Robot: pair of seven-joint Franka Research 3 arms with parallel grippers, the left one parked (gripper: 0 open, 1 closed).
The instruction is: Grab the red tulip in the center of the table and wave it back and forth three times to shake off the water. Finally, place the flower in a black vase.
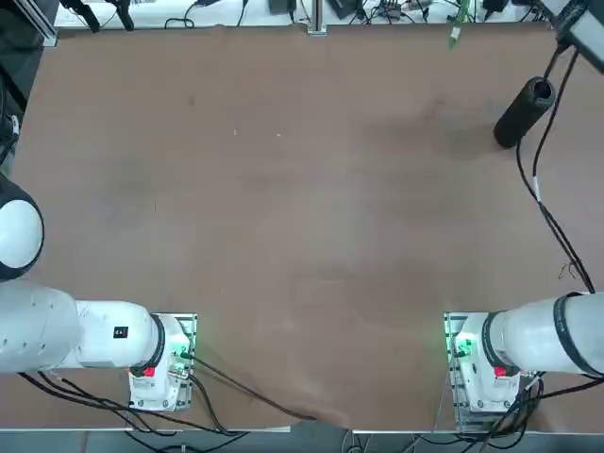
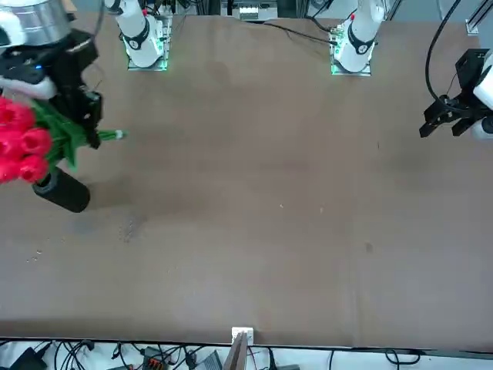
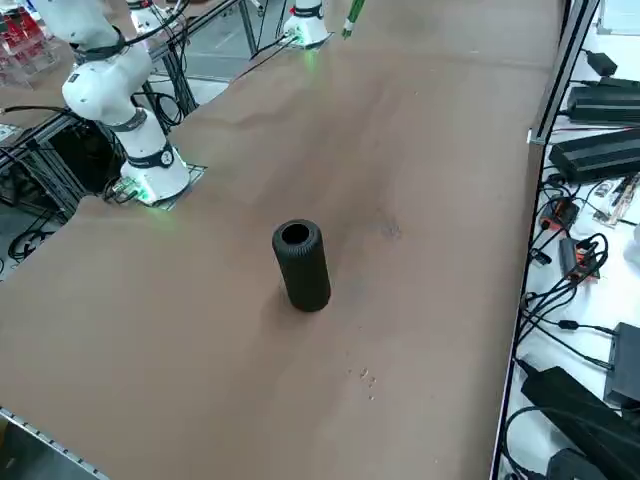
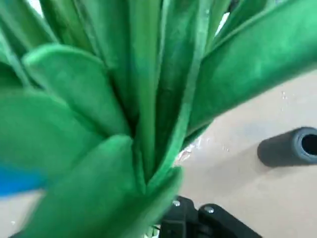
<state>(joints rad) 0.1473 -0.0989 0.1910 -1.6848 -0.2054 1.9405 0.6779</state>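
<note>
Holding the red tulip (image 2: 23, 146) tight, the right gripper (image 2: 86, 123) hangs above the black vase (image 2: 62, 190). Its red heads bunch together, green leaves (image 4: 148, 99) spread wide.

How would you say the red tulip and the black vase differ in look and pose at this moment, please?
The red tulip is bright red and green, soft and leafy; the black vase is a plain matte black cylinder. The tulip is held in the air by the right tool, lying roughly level; the vase stands upright on the table. Both are at the same side of the table.
</note>
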